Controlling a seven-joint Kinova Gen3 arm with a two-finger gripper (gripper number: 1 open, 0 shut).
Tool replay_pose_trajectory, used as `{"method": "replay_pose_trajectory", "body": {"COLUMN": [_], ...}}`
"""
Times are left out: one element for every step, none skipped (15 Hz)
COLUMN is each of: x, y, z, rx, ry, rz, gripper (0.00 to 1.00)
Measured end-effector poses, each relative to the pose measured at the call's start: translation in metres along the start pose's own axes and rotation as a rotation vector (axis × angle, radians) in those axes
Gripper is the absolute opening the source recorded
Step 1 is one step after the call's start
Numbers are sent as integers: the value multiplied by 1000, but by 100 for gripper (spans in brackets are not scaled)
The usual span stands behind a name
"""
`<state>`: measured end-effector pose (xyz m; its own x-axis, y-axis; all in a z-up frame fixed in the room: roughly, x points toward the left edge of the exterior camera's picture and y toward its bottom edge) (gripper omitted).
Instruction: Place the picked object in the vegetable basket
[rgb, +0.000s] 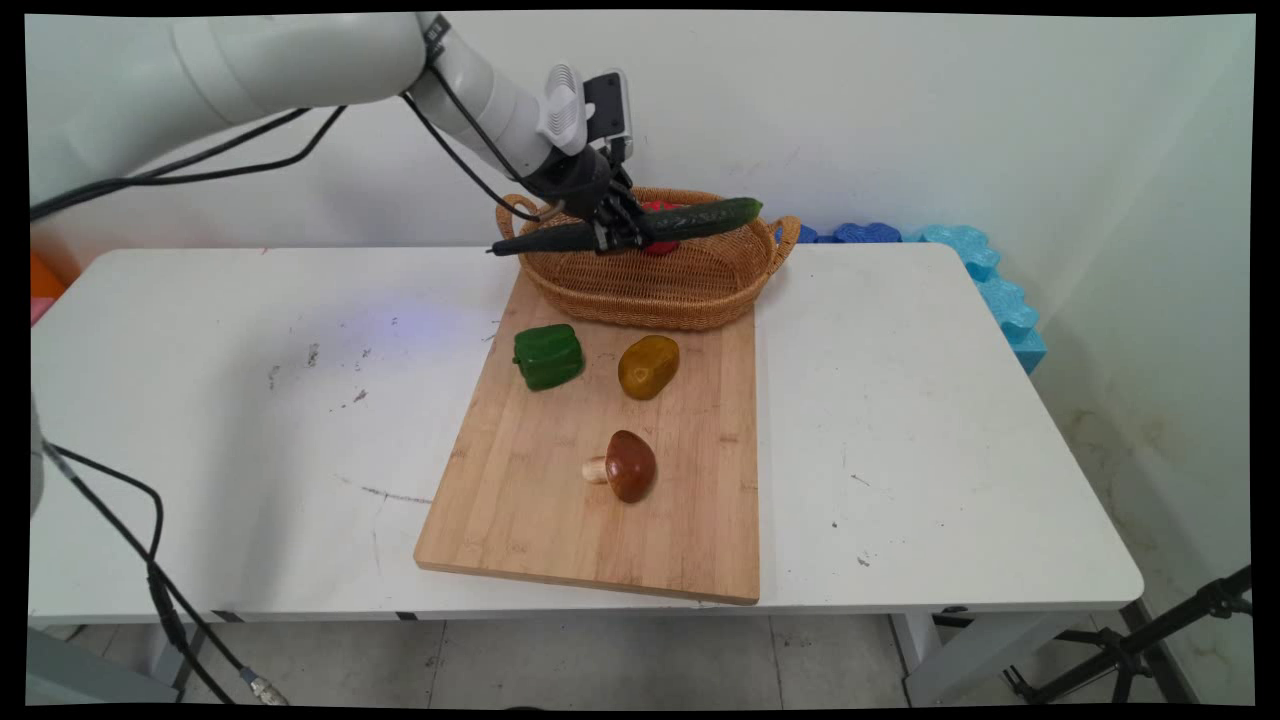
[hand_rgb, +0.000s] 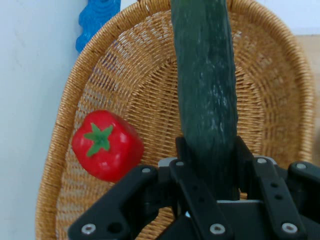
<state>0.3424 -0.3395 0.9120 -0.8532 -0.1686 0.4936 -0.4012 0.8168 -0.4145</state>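
My gripper (rgb: 622, 232) (hand_rgb: 207, 150) is shut on a long dark green cucumber (rgb: 690, 219) (hand_rgb: 206, 85), held level above the wicker basket (rgb: 660, 290) (hand_rgb: 145, 95). The cucumber sticks out on both sides of the hand, its thin end past the basket's left rim. A red tomato (hand_rgb: 107, 145) (rgb: 658, 207) lies inside the basket, mostly hidden behind the hand in the main view.
The basket stands at the far end of a wooden cutting board (rgb: 540, 510). On the board lie a green bell pepper (rgb: 548, 356), a yellow-brown potato (rgb: 648, 366) and a brown mushroom (rgb: 625, 466). Blue foam blocks (rgb: 985, 275) line the wall at the back right.
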Motion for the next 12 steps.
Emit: {"method": "replay_pose_trajectory", "body": {"x": [-1, -2, -3, -3, -4, -5, -5, -6, -7, -7, -8, -9], "y": [-4, -7, -9, -11, -12, -13, -14, -14, -15, -15, -15, -15], "z": [5, 12, 16, 22, 27, 30, 34, 38, 40, 43, 45, 47], "rx": [-3, -9, -15, -22, -30, -37, -44, -51, -55, -61, -66, -70], "ry": [-1, -3, -4, -5, -5, -6, -7, -8, -9, -10, -10, -11], "rz": [14, 31, 42, 53, 64, 71, 79, 86, 90, 96, 100, 103], "gripper": [0, 0, 0, 0, 0, 0, 0, 0, 0, 0, 100, 100]}}
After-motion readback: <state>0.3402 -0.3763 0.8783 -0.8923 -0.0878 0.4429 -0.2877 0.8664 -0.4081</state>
